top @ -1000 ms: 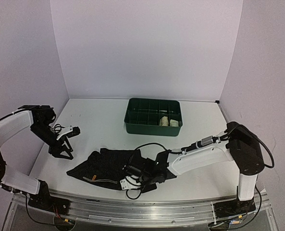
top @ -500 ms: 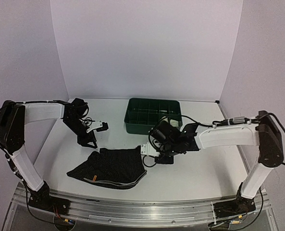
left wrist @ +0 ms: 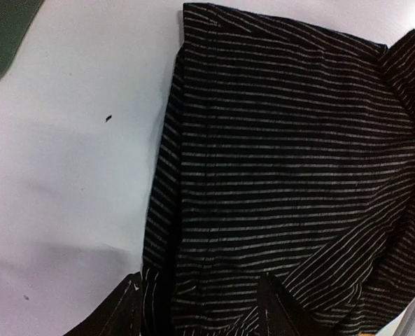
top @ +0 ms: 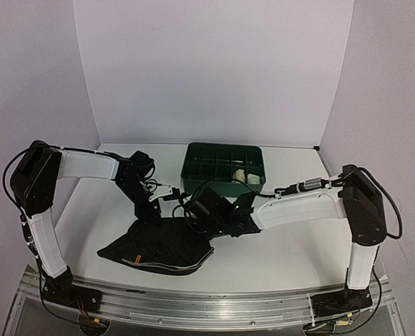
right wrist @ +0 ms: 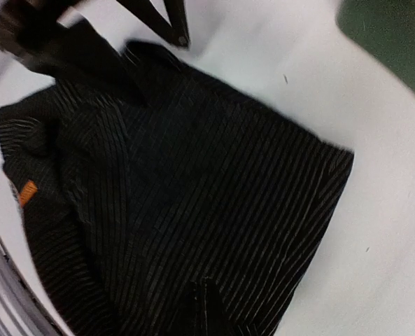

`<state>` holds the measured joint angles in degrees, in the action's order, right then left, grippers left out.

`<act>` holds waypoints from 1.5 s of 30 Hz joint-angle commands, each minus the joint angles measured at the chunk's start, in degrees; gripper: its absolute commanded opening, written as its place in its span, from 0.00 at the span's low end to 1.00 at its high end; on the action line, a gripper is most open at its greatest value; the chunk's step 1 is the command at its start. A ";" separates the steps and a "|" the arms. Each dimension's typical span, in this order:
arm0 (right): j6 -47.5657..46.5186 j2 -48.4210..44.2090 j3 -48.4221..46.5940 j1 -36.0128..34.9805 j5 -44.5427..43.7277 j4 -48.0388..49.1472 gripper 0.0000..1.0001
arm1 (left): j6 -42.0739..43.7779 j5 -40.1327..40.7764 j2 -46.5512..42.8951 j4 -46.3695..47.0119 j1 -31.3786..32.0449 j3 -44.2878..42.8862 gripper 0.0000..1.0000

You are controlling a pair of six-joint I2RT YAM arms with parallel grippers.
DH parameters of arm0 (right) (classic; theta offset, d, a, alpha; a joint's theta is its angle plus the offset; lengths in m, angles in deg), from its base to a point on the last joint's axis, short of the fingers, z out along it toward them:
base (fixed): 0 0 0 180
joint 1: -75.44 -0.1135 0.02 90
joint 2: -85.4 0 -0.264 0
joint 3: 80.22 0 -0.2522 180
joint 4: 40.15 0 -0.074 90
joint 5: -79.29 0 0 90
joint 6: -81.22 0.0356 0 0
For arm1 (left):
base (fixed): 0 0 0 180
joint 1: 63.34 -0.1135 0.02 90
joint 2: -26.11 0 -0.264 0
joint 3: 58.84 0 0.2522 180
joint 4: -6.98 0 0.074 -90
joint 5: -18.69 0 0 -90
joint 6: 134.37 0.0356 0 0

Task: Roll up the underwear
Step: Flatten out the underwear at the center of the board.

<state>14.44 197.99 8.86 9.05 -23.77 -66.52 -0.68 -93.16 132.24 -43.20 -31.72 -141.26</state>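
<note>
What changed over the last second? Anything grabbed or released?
Left gripper swung in from the left to the far edge of the black underwear, jaws open. Right gripper left its near side, rose toward the green tray, then returned to its far right corner, shut. Underwear, tray, cream rolls stayed put.

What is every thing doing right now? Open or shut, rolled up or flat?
black underwear: spread flat on the table, not rolled.
two cream rolls: rolled up, sitting in the tray's right-hand compartments.
green tray: upright at the back of the table.
left gripper: open, fingers apart over the black underwear.
right gripper: shut, tips at the black underwear; whether it pinches cloth cannot be told.
</note>
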 commanded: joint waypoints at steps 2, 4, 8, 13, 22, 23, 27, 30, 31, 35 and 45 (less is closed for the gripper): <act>13.39 -0.22 6.17 -1.18 0.35 -0.55 0.00 | -3.78 1.62 3.43 2.42 1.62 0.00 0.56; 15.45 -0.20 8.97 -1.14 0.70 -0.71 0.00 | -4.33 3.35 4.15 3.11 1.61 1.63 0.53; 16.76 0.30 10.46 -0.79 -1.22 -2.41 0.00 | -5.97 5.52 3.81 3.50 1.62 3.50 0.25; 13.47 1.79 9.58 4.88 -2.86 -6.60 0.00 | -8.61 4.41 0.56 1.42 1.24 4.97 0.00; -13.10 10.57 -8.16 14.12 -5.78 -9.48 0.00 | -13.91 5.66 -8.29 1.45 -4.32 9.27 0.00; -15.25 10.95 -9.79 14.09 -4.48 -9.55 0.00 | -13.69 6.62 -9.34 2.44 -4.62 10.19 0.00; -19.04 8.88 -10.08 13.62 -1.66 -9.52 0.00 | -13.38 5.90 -11.08 6.76 -4.81 11.47 0.00; -21.47 6.17 -8.57 13.53 -0.83 -9.54 0.00 | -14.40 1.90 -9.38 6.83 -4.47 9.26 0.00; -22.92 5.30 -8.43 13.48 -0.44 -9.53 0.02 | -14.61 0.58 -8.98 6.47 -4.38 8.68 0.00; -31.25 1.74 -10.23 11.66 -1.60 -9.52 0.24 | -14.38 -1.21 -10.23 6.00 -4.31 9.36 0.10; -30.88 4.34 -19.20 -4.94 5.02 -6.34 0.48 | -15.09 -6.78 -18.43 2.65 -13.78 3.72 0.68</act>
<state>-21.12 200.41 -5.22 10.44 -25.26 -74.72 -15.95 -94.52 121.83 -39.07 -41.58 -133.34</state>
